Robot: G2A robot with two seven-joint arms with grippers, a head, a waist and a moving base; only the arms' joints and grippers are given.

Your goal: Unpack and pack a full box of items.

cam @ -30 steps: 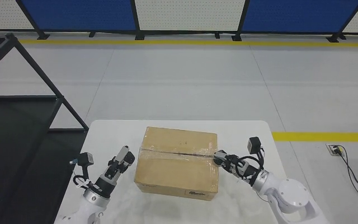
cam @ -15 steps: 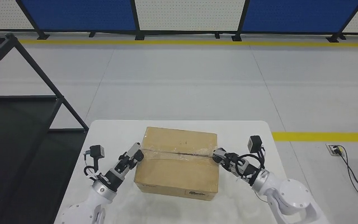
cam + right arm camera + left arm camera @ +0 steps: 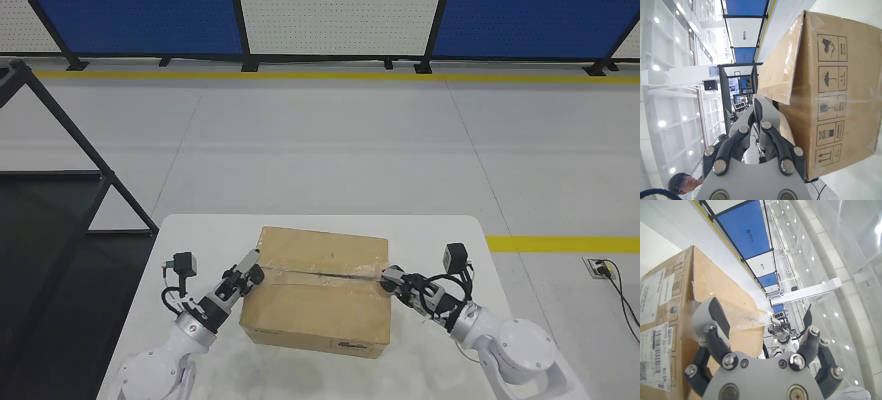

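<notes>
Left wrist view: left hand (image 3: 762, 305) gapes wide at box (image 3: 725, 285); right hand (image 3: 757, 102) pinched shut.

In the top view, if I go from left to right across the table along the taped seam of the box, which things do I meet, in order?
left gripper → cardboard box → right gripper

Boot, umbrella, glass and arrow pictograms (image 3: 831, 98) on box (image 3: 859, 79), barcode stickers (image 3: 653, 338) on its other end
</notes>
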